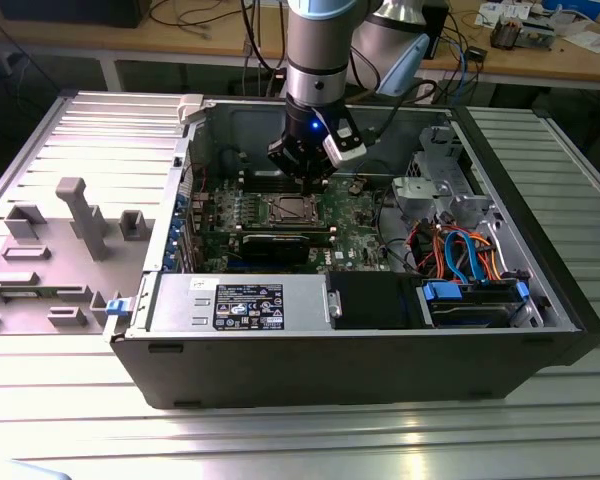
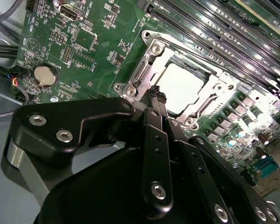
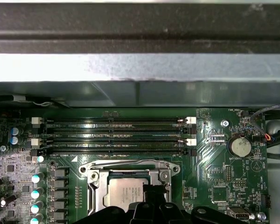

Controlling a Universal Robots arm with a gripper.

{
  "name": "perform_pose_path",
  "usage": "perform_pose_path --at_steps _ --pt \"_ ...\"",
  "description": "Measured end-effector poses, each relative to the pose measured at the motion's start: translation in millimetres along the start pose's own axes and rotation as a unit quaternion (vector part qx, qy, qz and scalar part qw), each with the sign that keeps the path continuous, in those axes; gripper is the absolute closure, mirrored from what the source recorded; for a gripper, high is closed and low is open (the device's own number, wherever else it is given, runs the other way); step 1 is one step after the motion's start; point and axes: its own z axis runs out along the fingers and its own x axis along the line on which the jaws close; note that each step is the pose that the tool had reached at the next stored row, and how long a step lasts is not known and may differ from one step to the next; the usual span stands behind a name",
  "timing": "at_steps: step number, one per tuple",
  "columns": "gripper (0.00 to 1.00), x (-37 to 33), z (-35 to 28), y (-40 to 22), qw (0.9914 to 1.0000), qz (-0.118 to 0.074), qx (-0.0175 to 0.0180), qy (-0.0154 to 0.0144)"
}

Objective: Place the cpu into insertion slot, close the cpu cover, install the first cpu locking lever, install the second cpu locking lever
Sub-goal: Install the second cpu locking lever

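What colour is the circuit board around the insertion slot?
Green; the circuit board around the insertion slot shows best in the second wrist view.

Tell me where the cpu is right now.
The cpu sits in the insertion slot under the cpu cover, beside the memory slots, with the gripper just above.

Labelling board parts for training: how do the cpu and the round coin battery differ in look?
The cpu is square, matte grey and sits framed inside the cpu cover; the coin battery is round, shinier and sits in a holder on open board. Both are flat, silvery and lie level on the green board.
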Motion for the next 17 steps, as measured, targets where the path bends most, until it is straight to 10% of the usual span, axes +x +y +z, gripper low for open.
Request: perform_pose_path --at_steps 13,17 --pt "0.89 -0.5 -17.6 -0.4 1.00000 0.000 0.0000 0.0008" --pt "0.89 -0.4 -17.9 -7.7 0.99999 0.000 -0.0048 0.0018"
